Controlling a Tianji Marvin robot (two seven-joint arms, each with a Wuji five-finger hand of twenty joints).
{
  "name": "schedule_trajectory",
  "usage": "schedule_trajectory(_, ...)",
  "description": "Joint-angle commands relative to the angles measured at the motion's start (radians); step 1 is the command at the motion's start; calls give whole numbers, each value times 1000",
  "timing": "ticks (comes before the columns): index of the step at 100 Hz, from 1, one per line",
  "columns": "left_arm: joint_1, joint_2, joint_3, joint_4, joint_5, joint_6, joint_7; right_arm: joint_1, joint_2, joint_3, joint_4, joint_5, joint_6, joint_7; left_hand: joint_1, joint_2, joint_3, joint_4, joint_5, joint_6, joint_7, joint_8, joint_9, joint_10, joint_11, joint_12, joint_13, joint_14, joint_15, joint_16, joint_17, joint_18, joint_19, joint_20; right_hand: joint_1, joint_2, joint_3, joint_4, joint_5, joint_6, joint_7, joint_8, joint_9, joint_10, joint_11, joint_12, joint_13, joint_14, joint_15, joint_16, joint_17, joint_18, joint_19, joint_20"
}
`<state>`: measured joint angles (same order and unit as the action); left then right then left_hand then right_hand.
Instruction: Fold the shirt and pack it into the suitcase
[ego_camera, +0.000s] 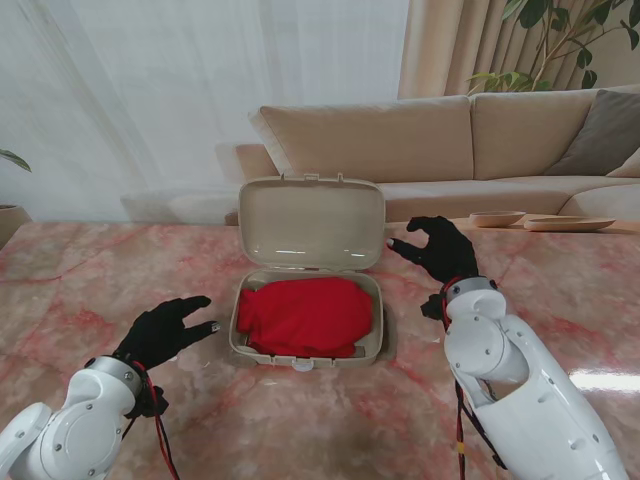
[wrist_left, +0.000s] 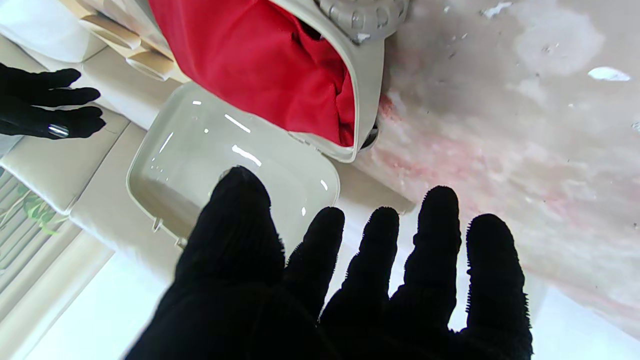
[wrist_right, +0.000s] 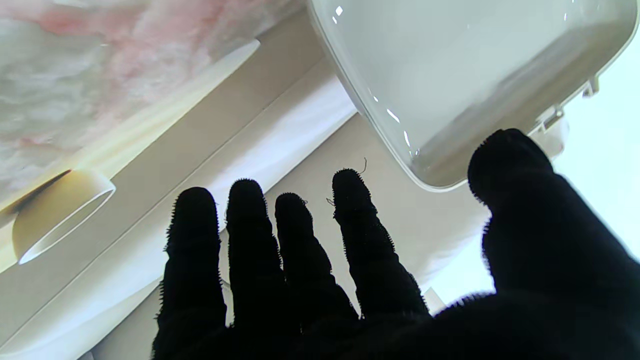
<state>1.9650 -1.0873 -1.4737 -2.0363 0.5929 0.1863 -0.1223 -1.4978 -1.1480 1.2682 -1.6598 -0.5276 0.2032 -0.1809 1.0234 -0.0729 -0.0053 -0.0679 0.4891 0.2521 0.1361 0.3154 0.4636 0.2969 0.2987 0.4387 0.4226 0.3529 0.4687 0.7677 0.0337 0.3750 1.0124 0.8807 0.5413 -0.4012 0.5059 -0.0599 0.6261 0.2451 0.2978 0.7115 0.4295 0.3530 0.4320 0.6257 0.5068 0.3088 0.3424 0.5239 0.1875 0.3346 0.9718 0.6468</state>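
The red shirt (ego_camera: 305, 314) is lying folded inside the lower half of the suitcase (ego_camera: 377, 325), filling most of the tray, with its cloth bunching against the rim at the left and near edges; in the left wrist view the shirt (wrist_left: 260, 60) is seen pressing up to the tray wall, none of it hanging outside. The suitcase lid (ego_camera: 312, 222) is standing open and roughly upright at the far side of the tray, its pale glossy inner face (wrist_right: 450, 75) being turned toward the robot. The suitcase is resting on the pink marbled table (ego_camera: 90, 280), near its middle. The left hand (ego_camera: 168, 328) is being held well above the table to the left of the suitcase, apart from it, fingers (wrist_left: 435, 235) spread and nothing grasped. The right hand (ego_camera: 436, 246) is being held to the right of the lid, near its edge but not seen touching it, fingers (wrist_right: 250, 225) extended and slightly parted, thumb set wide, nothing held. Two shallow wooden bowls (ego_camera: 497, 218) are sitting at the far right edge of the table. A beige sofa (ego_camera: 440, 140) is standing behind the table, with white curtains (ego_camera: 150, 90) to its left.
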Motion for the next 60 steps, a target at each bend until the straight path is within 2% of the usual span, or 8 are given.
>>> schedule_trajectory(1, 19, -8, 2, -12, 5, -6, 12, 39, -18, -8, 13, 12, 26, 9, -16, 56, -36, 14, -32, -40, 0, 3, -2, -4, -22, -8, 6, 36, -17, -14, 5, 29, -8, 26, -30, -23, 15, 51, -39, -4, -23, -7, -58, 12, -12, 11, -39, -19, -8, -3, -23, 2, -1, 17)
schedule_trajectory(16, 30, -15, 1, -11, 0, -10, 44, 113, -27, -46, 70, 45, 69, 12, -18, 55, -35, 14, -30, -42, 1, 2, 3, -4, -25, -8, 11, 35, -16, -14, 9, 31, -6, 27, -27, -40, 26, 50, -63, -12, -34, -7, -103, 12, -19, 3, -71, -30, -26, -14, -36, 0, -16, 18)
schedule_trajectory(26, 27, -20, 7, -3, -49, -15, 55, 150, -33, -68, 102, 63, 92, 11, -18, 55, -35, 14, -26, -45, 2, 3, 1, -4, -28, -9, 4, 34, -19, -15, 5, 32, -7, 28, -33, -28, 28, 49, -67, -12, -35, -6, -114, 14, -19, -2, -74, -31, -28, -16, -36, -3, -19, 21)
schedule_trajectory(60, 12, -28, 27, 21, -79, -15, 92, 240, -56, -132, 199, 131, 125, -3, -18, 54, -35, 15, -25, -46, 2, 3, 5, -6, -31, -9, 4, 34, -24, -14, 1, 36, -10, 29, -23, -37, 30, 48, -63, -13, -33, -2, -121, 10, -12, -15, -73, -36, -20, -17, -34, -6, -21, 29)
